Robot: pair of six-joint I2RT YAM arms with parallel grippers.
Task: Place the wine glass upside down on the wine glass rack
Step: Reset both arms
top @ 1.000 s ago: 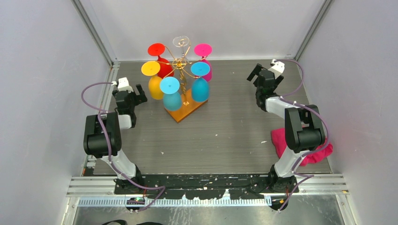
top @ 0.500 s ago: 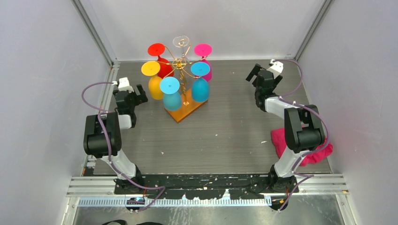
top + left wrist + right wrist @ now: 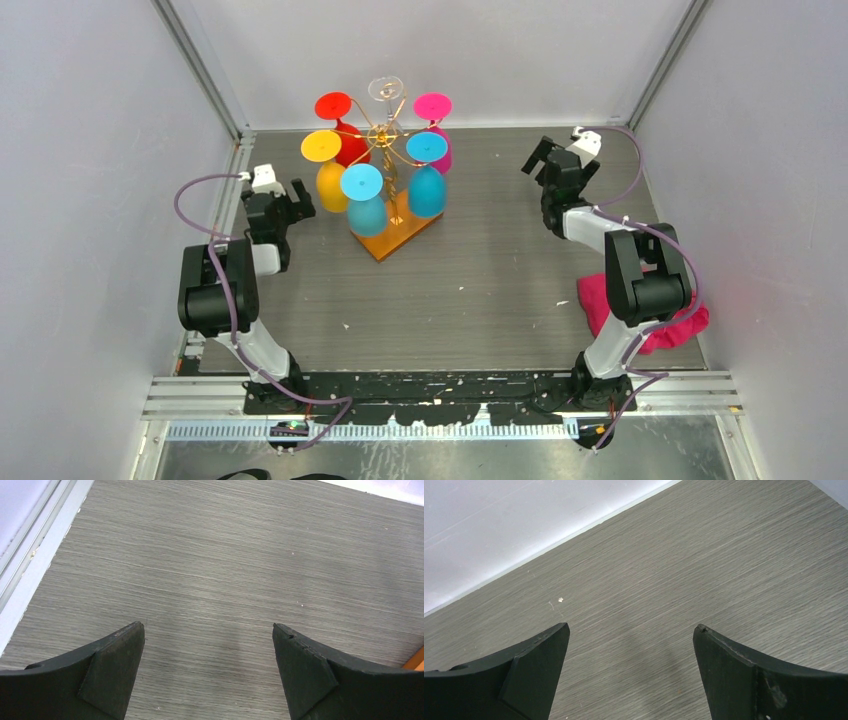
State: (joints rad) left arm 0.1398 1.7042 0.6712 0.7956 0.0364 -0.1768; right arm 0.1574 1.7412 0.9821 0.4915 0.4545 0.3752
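The wine glass rack (image 3: 383, 136), gold wire on an orange-brown wooden base (image 3: 395, 238), stands at the back centre of the table. Several wine glasses hang upside down on it: red (image 3: 334, 106), yellow (image 3: 321, 146), light blue (image 3: 362, 183), teal (image 3: 427, 148), magenta (image 3: 433, 106) and clear (image 3: 385, 88). My left gripper (image 3: 286, 203) is open and empty, left of the rack; its wrist view (image 3: 208, 635) shows bare table between the fingers. My right gripper (image 3: 548, 158) is open and empty, far right of the rack; its wrist view (image 3: 631, 635) shows bare table.
A pink cloth (image 3: 600, 300) lies at the right edge behind the right arm. White walls close the table in at the back and sides (image 3: 470, 60). A sliver of the orange base (image 3: 417, 659) shows at the left wrist view's right edge.
My right gripper has barely moved. The left arm and the rack have not moved.
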